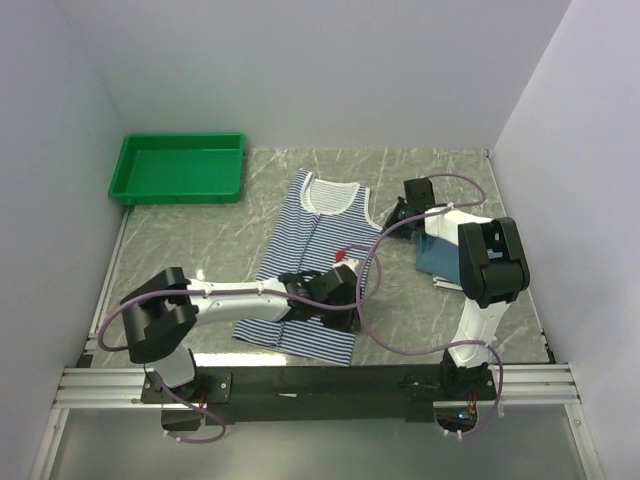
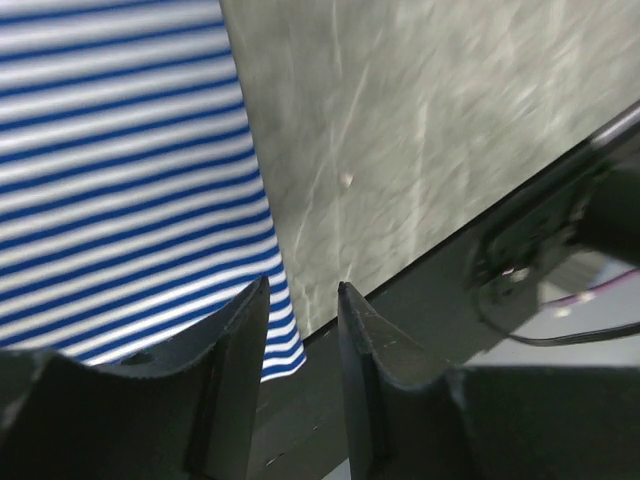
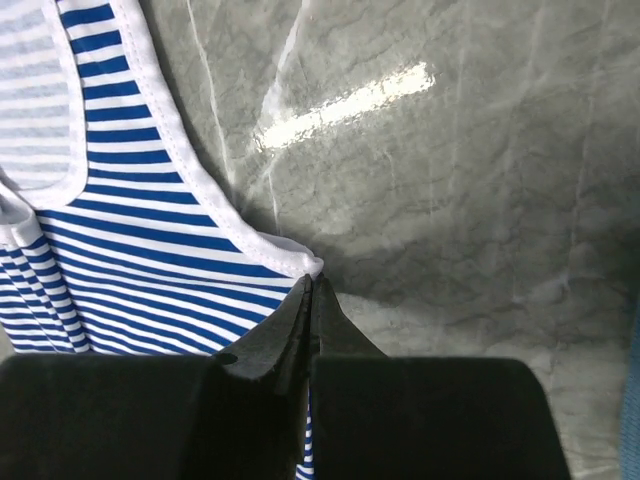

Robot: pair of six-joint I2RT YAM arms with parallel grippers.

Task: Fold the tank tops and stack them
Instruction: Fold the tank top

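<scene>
As my right tool [image 3: 311,300] pinches the blue-and-white striped cloth tank top [image 3: 130,230] for folding, my open left tool [image 2: 303,305] should grip its hem next.

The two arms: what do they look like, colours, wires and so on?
Both the left arm and the right arm have white tube links between chunky black joint housings. A thin purplish cable loops loosely outside each. The left gripper and right gripper have plain black, flat, tapering fingers.
</scene>
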